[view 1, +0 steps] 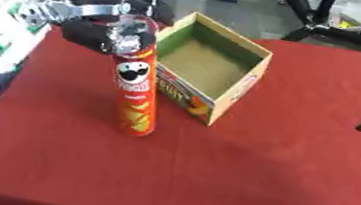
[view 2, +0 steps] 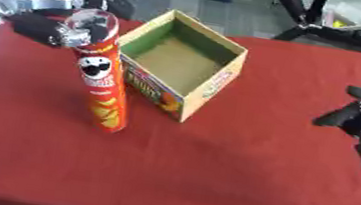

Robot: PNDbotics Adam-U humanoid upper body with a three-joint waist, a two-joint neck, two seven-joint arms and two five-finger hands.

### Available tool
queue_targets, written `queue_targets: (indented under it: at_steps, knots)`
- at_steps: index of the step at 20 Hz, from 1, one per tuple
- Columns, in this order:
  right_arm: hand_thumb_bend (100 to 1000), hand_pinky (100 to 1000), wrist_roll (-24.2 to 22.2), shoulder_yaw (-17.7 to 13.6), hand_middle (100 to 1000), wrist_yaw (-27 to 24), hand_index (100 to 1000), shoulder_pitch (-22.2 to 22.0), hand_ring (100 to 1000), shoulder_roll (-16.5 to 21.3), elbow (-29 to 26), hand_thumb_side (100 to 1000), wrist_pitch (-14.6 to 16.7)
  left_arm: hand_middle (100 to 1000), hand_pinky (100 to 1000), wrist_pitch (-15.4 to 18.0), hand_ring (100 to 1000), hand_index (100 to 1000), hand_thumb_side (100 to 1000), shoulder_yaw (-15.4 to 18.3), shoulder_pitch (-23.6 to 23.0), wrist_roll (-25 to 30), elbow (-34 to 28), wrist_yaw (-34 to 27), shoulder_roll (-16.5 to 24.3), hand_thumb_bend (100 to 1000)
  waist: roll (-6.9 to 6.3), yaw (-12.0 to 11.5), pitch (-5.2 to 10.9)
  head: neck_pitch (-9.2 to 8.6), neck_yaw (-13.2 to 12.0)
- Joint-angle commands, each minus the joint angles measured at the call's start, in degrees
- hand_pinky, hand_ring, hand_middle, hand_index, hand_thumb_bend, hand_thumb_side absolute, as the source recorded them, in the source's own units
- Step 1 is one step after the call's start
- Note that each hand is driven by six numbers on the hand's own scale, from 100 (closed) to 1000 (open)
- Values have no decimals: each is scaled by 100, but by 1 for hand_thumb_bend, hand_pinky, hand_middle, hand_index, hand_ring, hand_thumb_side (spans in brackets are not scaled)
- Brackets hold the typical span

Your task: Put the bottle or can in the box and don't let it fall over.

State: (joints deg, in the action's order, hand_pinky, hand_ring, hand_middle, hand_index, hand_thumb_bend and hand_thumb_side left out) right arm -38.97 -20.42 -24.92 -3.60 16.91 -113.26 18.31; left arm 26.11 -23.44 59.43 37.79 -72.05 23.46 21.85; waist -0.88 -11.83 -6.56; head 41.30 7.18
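**Few words legible on the table**

On my feed the tall red can (view 1: 135, 90) carries the Pringles moustached-face logo, the wordmark beneath it too blurred to spell out. The cardboard box (view 1: 211, 68) shows colourful print on its front; I cannot read it.

Soft, even light; overall blur

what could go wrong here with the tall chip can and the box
1. The red chip can is tall and narrow, and the left hand is at its very top, so it could tip over.
2. The open cardboard box looks shallower than the can is tall, so the can may stand proud and topple inside.
3. The box stands right beside the can; catching its near wall could shove it across the red tablecloth.
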Motion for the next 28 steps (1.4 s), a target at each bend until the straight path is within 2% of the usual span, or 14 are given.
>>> queue_targets:
  at_steps: [1, 15, 28]
  knots:
    - [100, 691, 28, -42, 559, 16, 891, 33, 646, 135, -133, 523, -2, 913, 833, 1233, 869, 932, 1000, 15, 89, 1196, -26, 52, 30, 100, 13, 5, 40, 37, -18]
    - [100, 689, 90, -46, 556, -22, 890, 55, 641, 138, -133, 523, -30, 947, 889, 1432, 903, 942, 1000, -80, 75, 1396, 132, 309, -31, 100, 7, 26, 37, 54, -26]
    - [100, 689, 110, -44, 556, -45, 890, 70, 640, 144, -133, 523, -49, 962, 706, 1585, 860, 946, 1000, -128, 59, 1418, 383, 582, -73, 100, 2, 46, 36, 42, -46]
